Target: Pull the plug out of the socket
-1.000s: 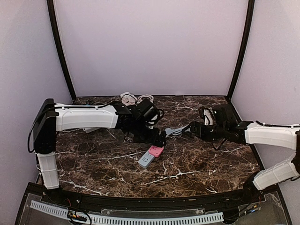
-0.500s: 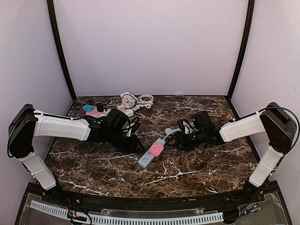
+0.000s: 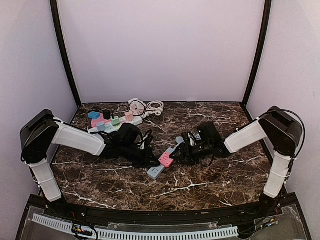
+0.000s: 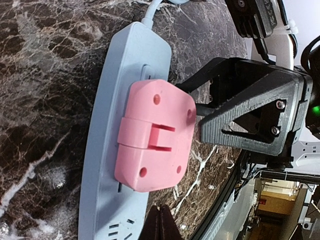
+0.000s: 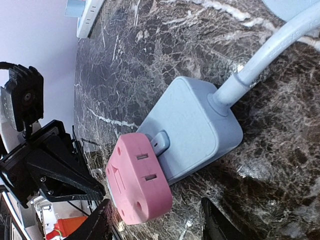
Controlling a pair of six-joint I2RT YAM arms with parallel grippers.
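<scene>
Drawn in on the pink plug (image 4: 154, 135) from both sides since half a second ago, with the left gripper (image 3: 149, 159) shifted right and the right gripper (image 3: 181, 151) shifted left. Plug and strip unmoved.

Shows, at the far left of the dark marble surface (image 3: 215, 175), a second white strip (image 3: 107, 125) loaded with coloured plugs. Just right of it, a coil of white cable (image 3: 147, 106), both well apart from the grippers.

Shows the left arm stretched low across the surface toward the middle, its gripper just left of the grey-blue power strip (image 4: 107, 165). From the left wrist view, finds the left fingertips (image 4: 160, 225) meeting in one dark wedge at the bottom edge. Jaws seemingly clenched together on nothing, tip just short of the plug.

Finds the power strip lying flat and slanted in the middle of the surface, near end to the left, far end to the right, with its pale cable (image 5: 270, 60) leaving the far end. Places the pink plug on the strip's top face, toward the cable end, seated in its socket.

Shows the right gripper just right of the plug, low over the surface, jaws partly open and closing. One dark fingertip (image 5: 97, 225) at each side of the right wrist view, plug ahead of the gap, neither touching it. Right arm reaching in from the right edge.
</scene>
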